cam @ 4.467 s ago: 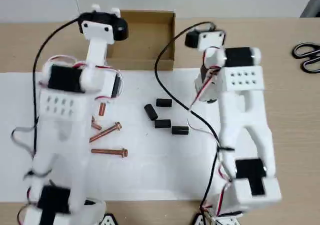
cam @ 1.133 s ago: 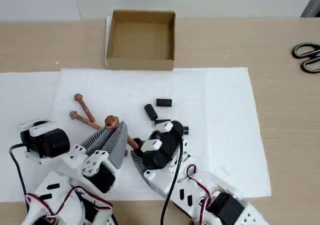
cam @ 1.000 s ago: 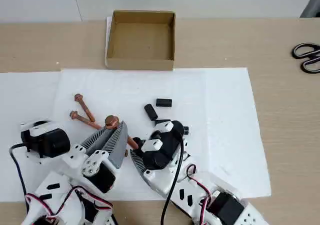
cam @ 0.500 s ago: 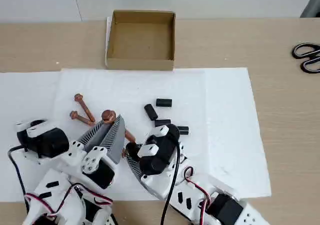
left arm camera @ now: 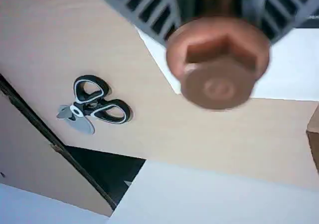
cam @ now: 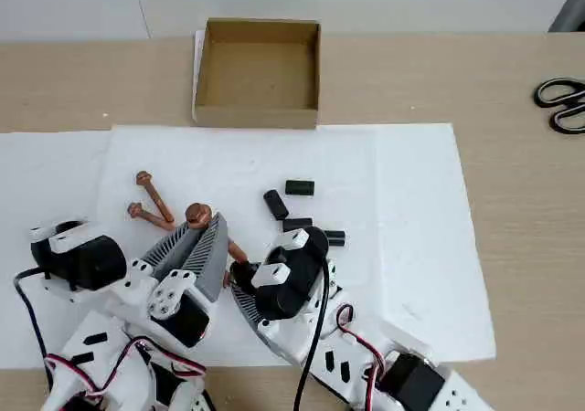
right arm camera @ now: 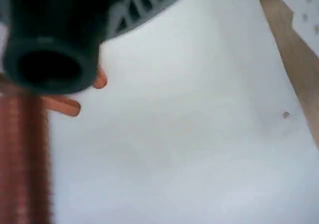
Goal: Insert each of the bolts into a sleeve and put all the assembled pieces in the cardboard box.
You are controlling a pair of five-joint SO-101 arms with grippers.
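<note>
My left gripper (cam: 201,235) is shut on a copper bolt (cam: 198,216), head up and away from the arm, threaded end slanting down to the right. The left wrist view has the hexagonal bolt head (left arm camera: 217,59) between ribbed grey fingers (left arm camera: 144,5). My right gripper (cam: 245,288) is shut on a black sleeve (cam: 241,272) close to the bolt's threaded tip. In the right wrist view the sleeve's open end (right arm camera: 50,59) sits just beside the threaded shaft (right arm camera: 25,159), not over it. The cardboard box (cam: 260,71) stands at the back.
Two more bolts (cam: 154,194) (cam: 146,216) lie on the white paper (cam: 411,210) left of the grippers. Several loose sleeves (cam: 299,188) lie just beyond the right gripper. Scissors (cam: 562,103) rest at the far right on the wooden table.
Both arms came back from near the box, now holding bolt and sleeve. In the last second the right gripper shifted left toward the bolt's tip and the bolt rose slightly.
</note>
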